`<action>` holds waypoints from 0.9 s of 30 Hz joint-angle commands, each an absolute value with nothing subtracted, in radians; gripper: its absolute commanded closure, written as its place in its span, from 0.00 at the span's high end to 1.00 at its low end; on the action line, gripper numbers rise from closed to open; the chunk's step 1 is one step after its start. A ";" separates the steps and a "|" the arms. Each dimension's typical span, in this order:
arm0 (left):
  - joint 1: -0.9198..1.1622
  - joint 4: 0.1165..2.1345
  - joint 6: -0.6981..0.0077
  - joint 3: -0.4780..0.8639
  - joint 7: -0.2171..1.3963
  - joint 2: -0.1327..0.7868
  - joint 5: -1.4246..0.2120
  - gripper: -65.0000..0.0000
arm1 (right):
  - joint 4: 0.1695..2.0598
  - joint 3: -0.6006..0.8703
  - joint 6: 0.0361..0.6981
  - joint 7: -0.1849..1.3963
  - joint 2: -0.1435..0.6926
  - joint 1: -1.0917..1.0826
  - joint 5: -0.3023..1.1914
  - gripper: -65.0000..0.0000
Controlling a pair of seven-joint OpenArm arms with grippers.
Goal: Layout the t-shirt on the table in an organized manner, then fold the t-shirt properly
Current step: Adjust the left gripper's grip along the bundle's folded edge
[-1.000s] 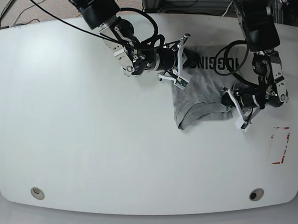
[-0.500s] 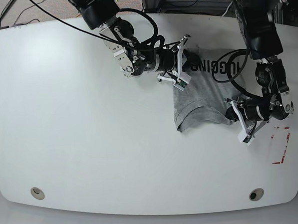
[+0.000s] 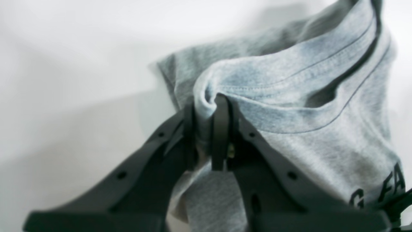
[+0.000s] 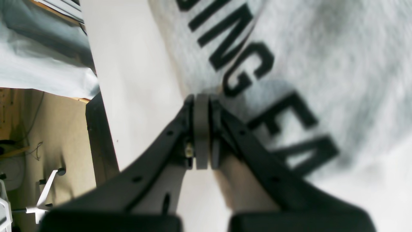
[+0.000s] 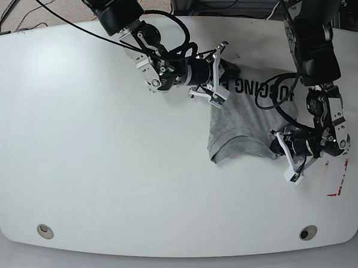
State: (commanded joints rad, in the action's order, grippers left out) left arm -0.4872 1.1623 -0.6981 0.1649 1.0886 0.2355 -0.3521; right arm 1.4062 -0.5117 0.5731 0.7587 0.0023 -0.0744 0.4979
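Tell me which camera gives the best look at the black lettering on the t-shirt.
The right wrist view: the black lettering on the t-shirt is large, and "ING" and "FA" are readable. The base view shows only part of the line, small and upside down. The left wrist view catches only a few letters at its edge.

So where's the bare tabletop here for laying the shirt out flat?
The glossy white table is bare left of the heather-grey t-shirt, and along the near edge between its two round holes. It is crowded around both pincers and the red tape outline.

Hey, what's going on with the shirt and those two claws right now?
Left claw shut on the t-shirt hem. Right claw shut at its lettered edge. Shirt bunched on the table, not flat. Nothing blocking.
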 joint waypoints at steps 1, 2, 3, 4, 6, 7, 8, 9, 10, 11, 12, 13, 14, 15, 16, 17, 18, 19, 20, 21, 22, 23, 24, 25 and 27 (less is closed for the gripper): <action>-0.487 1.162 -0.698 0.165 1.089 0.236 -0.354 0.07 | 1.406 -0.512 0.573 0.759 0.002 -0.074 0.501 0.01; -0.487 1.164 -0.698 0.165 1.089 0.236 -0.355 0.07 | 1.406 -0.512 0.573 0.759 0.002 -0.074 0.503 0.01; -0.487 1.164 -0.698 0.165 1.089 0.236 -0.355 0.07 | 1.408 -0.512 0.573 0.759 0.002 -0.074 0.503 0.01; -0.487 1.164 -0.698 0.165 1.089 0.236 -0.355 0.07 | 1.409 -0.512 0.573 0.759 0.002 -0.074 0.503 0.01; -0.487 1.164 -0.698 0.165 1.089 0.236 -0.355 0.07 | 1.423 -0.513 0.573 0.760 0.001 -0.074 0.503 0.01; -0.486 1.164 -0.698 0.165 1.089 0.236 -0.355 0.07 | 1.438 -0.526 0.573 0.762 0.001 -0.074 0.503 0.01; -0.484 1.164 -0.698 0.165 1.089 0.236 -0.355 0.07 | 1.449 -0.535 0.572 0.762 0.001 -0.074 0.503 0.01; -0.483 1.164 -0.698 0.165 1.089 0.236 -0.355 0.07 | 1.463 -0.539 0.572 0.762 0.001 -0.074 0.503 0.01; -0.481 1.165 -0.698 0.165 1.089 0.236 -0.355 0.07 | 1.472 -0.542 0.570 0.762 -0.001 -0.076 0.504 0.01; -0.481 1.165 -0.698 0.165 1.089 0.236 -0.355 0.07 | 1.480 -0.542 0.568 0.762 -0.004 -0.087 0.504 0.01; -0.481 1.165 -0.698 0.165 1.089 0.236 -0.355 0.07 | 1.480 -0.542 0.567 0.762 -0.007 -0.091 0.504 0.01; -0.481 1.165 -0.698 0.165 1.089 0.236 -0.355 0.07 | 1.475 -0.542 0.567 0.762 -0.021 -0.101 0.504 0.01; -0.479 1.167 -0.698 0.165 1.089 0.236 -0.355 0.07 | 1.468 -0.542 0.567 0.762 -0.035 -0.110 0.496 0.01; -0.479 1.167 -0.698 0.165 1.089 0.237 -0.355 0.07 | 1.452 -0.542 0.567 0.759 -0.042 -0.114 0.495 0.01; -0.479 1.167 -0.698 0.165 1.089 0.237 -0.355 0.07 | 1.438 -0.542 0.567 0.759 -0.044 -0.119 0.495 0.01; -0.478 1.167 -0.698 0.165 1.089 0.237 -0.355 0.07 | 1.411 -0.542 0.568 0.756 -0.047 -0.137 0.495 0.01; -0.469 1.168 -0.698 0.165 1.090 0.237 -0.355 0.07 | 1.382 -0.542 0.570 0.746 -0.048 -0.153 0.495 0.01; -0.463 1.170 -0.698 0.165 1.090 0.237 -0.355 0.07 | 1.369 -0.544 0.570 0.739 -0.048 -0.157 0.495 0.01; -0.461 1.170 -0.698 0.165 1.090 0.237 -0.355 0.07 | 1.345 -0.544 0.570 0.717 -0.048 -0.165 0.495 0.01; -0.461 1.170 -0.698 0.165 1.090 0.237 -0.355 0.07 | 1.320 -0.545 0.570 0.693 -0.048 -0.170 0.495 0.01; -0.460 1.170 -0.698 0.165 1.090 0.237 -0.355 0.07 | 1.305 -0.545 0.570 0.682 -0.048 -0.173 0.493 0.01; -0.458 1.170 -0.698 0.165 1.090 0.237 -0.355 0.07 | 1.293 -0.547 0.570 0.673 -0.047 -0.174 0.493 0.01; -0.458 1.170 -0.698 0.165 1.090 0.237 -0.355 0.07 | 1.267 -0.547 0.570 0.657 -0.044 -0.177 0.493 0.01; -0.458 1.170 -0.698 0.165 1.090 0.237 -0.355 0.07 | 1.254 -0.547 0.570 0.650 -0.041 -0.186 0.493 0.01; -0.458 1.170 -0.698 0.165 1.090 0.237 -0.355 0.07 | 1.234 -0.547 0.570 0.639 -0.033 -0.196 0.492 0.01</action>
